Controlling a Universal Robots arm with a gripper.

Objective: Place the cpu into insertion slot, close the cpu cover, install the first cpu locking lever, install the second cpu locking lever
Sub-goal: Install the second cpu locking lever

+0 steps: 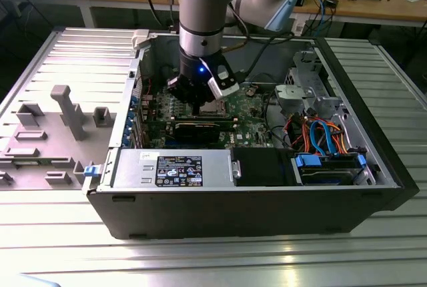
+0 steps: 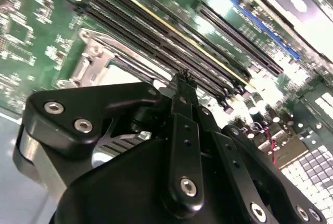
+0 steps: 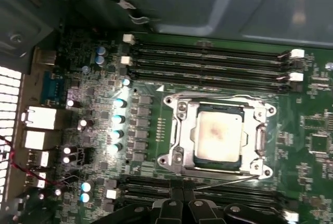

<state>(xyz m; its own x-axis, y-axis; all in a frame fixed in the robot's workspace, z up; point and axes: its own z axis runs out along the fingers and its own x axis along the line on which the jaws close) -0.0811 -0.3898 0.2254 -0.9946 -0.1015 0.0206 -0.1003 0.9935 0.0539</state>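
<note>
Fingers: the black fingers [image 2: 183, 86] are drawn together at their tips with nothing visible between them; in the first wrist view the fingers [image 3: 183, 203] sit at the socket's edge, just over the nearest memory slots [image 3: 208, 195]
Arm: in the exterior view the arm reaches down into the open computer case [image 1: 253, 197], with the fingers [image 1: 200, 103] low over the motherboard [image 1: 250, 110]
Cpu: the cpu [image 3: 218, 135], dull silver-grey with a faint stain on top, lies flat and square in the insertion slot [image 3: 193, 130], just beyond the fingertips
Cpu cover: the cpu cover [image 3: 182, 117] lies flat around the chip, its window framing the metal top; a corner of the cpu cover [image 2: 91, 60] shows beside the fingers in the second wrist view
Locking levers: a thin wire lever [image 3: 223, 182] runs along the socket edge closest to the fingers; whether it is latched I cannot tell
Memory slots beyond: a second bank of long black slots [image 3: 208, 62] lies on the far side of the socket from the fingers
Case surroundings: a black expansion card [image 1: 197, 127] sits just beside the fingers, blue and orange cables [image 1: 320, 133] well apart from them
Worktop: the case rests on a ribbed metal worktop [image 1: 213, 260]
</note>
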